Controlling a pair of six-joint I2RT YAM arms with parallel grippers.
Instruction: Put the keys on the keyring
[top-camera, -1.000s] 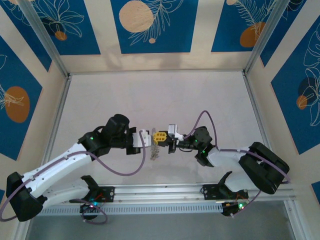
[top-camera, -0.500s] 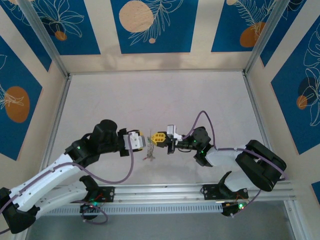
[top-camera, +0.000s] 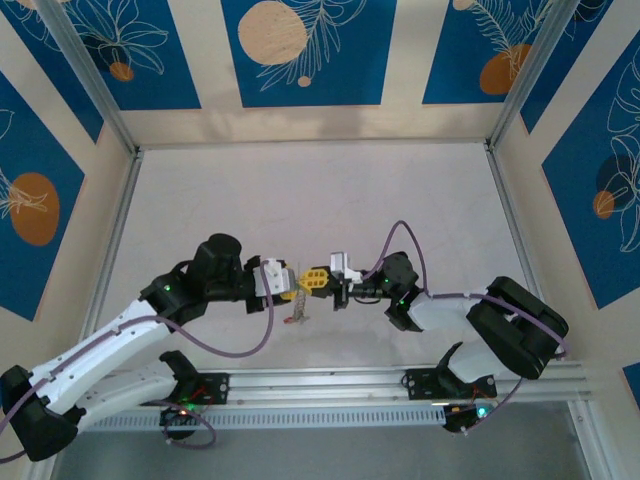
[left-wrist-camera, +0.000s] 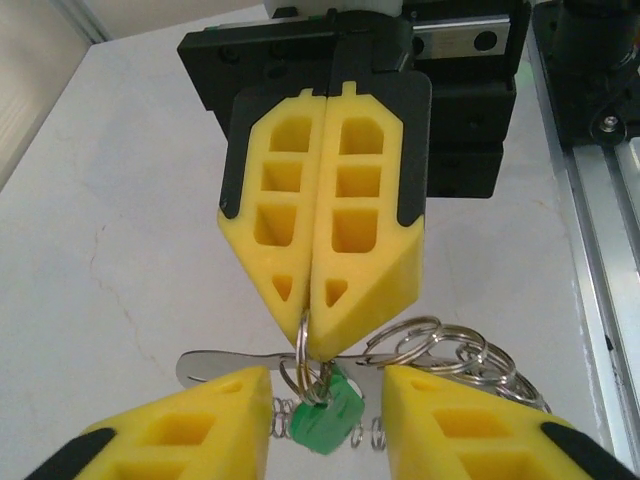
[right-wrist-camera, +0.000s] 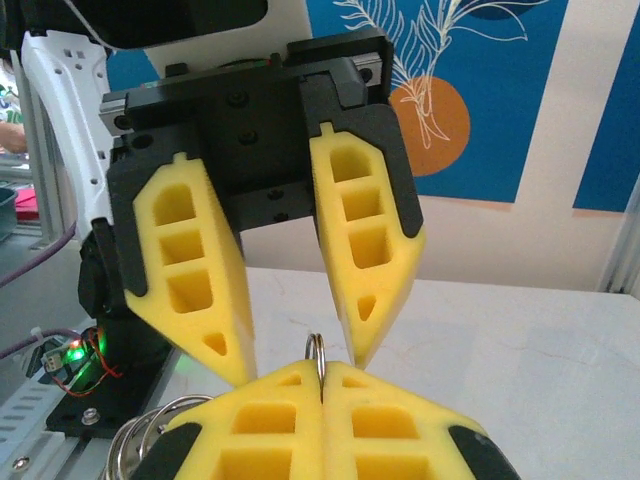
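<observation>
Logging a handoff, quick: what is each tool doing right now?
Left tool: open, straddling the green-headed key, not clamping it.
Right tool: closed, pinching the keyring.

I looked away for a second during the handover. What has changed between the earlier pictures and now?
The left fingers have opened, and their arm drew back a little toward its own side, away from the right fingers. The key now hangs between the open left fingers, ungripped. Unchanged: the right fingers stay shut on the keyring, almost in place.
</observation>
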